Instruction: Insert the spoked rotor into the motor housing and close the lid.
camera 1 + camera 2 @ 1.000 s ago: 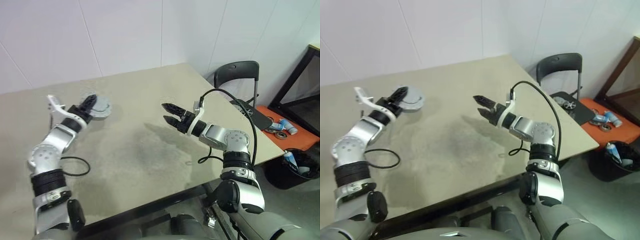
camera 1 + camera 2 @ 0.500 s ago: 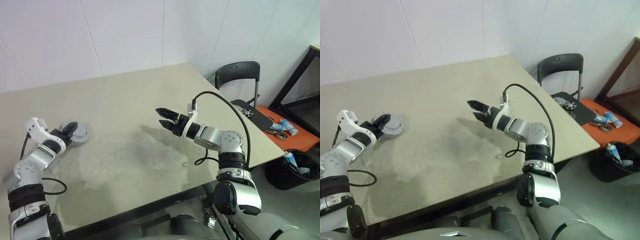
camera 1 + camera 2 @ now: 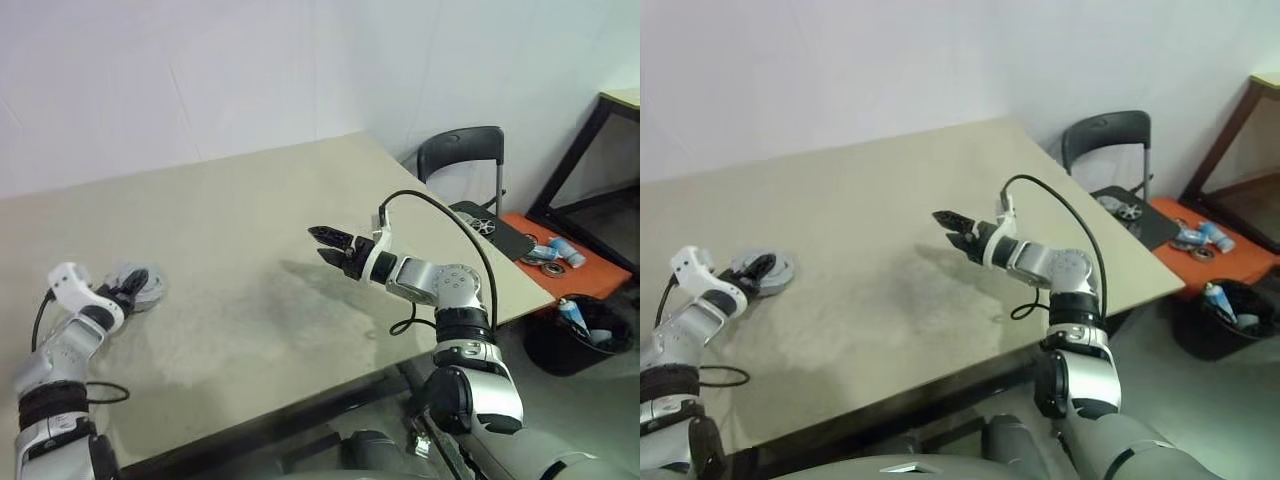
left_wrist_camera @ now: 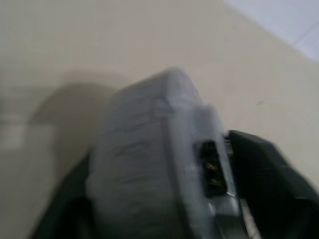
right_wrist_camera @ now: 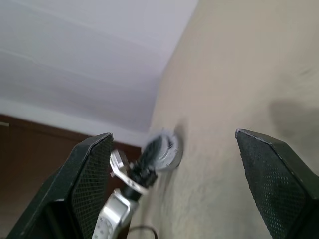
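Housing, apparently assembled, has come down with the left pincer from mid-air further in over the table to the surface near its left edge, so the task looks all but finished. It sits between that pincer's fingers; whether they grip it or have let go cannot be told. The right pincer hovers wide open and empty above the table's middle.

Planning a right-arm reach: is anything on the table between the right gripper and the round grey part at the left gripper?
Nothing visible does. Only bare table lies between the open right gripper and the round grey part; the left gripper sits at the part's far side from it.
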